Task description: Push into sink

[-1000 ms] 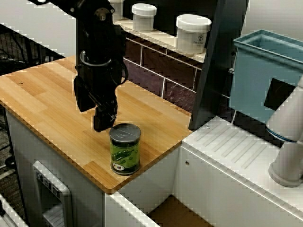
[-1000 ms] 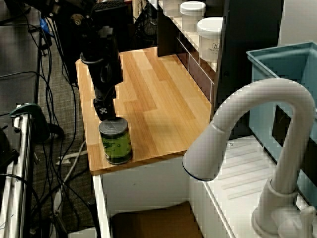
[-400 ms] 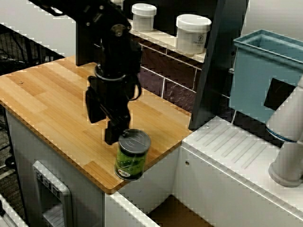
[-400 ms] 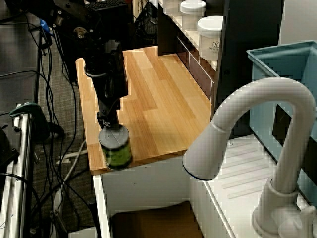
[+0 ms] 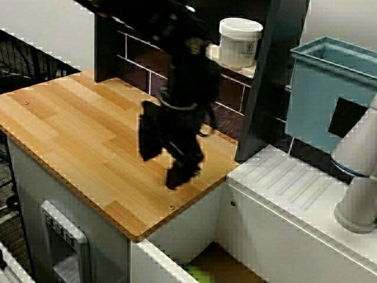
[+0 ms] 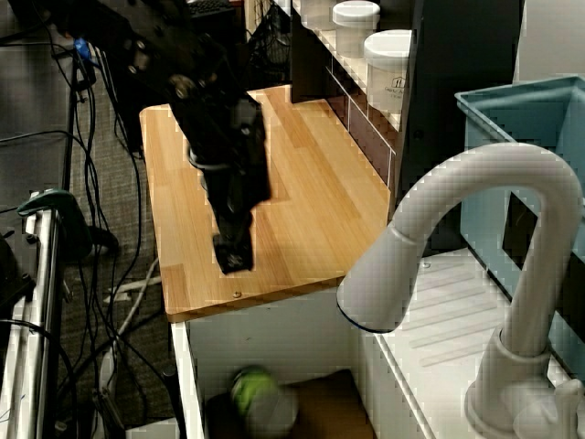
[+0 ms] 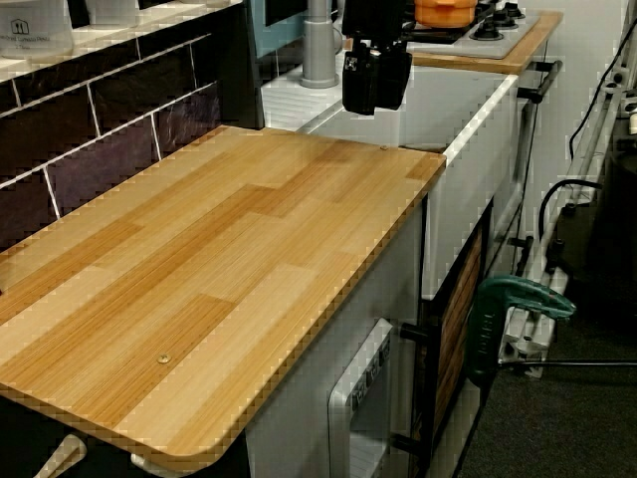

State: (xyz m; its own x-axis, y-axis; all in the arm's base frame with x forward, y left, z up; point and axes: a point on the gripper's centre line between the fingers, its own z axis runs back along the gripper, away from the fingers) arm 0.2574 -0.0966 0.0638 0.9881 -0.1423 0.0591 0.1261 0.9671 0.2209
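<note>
The black arm reaches down, its gripper (image 5: pixel 179 172) hanging empty, fingers pointing downward.

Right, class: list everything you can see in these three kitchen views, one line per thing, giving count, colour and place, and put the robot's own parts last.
can: one, green, blurred, down in the sink below the counter edge.
sink: one, white walls, brown bottom, next to the wooden counter.
wooden counter: one, light wood, left of the sink, nothing standing on it.
jars: three white ones visible on the tiled ledge behind the counter.
blue bin: one, teal, behind the drainboard.
drainboard: one, white, ridged, right of the counter.
faucet: one, white, curved, over the sink side.
stove: one, beyond the sink, an orange pot on it.
clamp: one, green, beside the cabinet.
gripper: one, black, above the counter edge nearest the sink, holding nothing.
</note>
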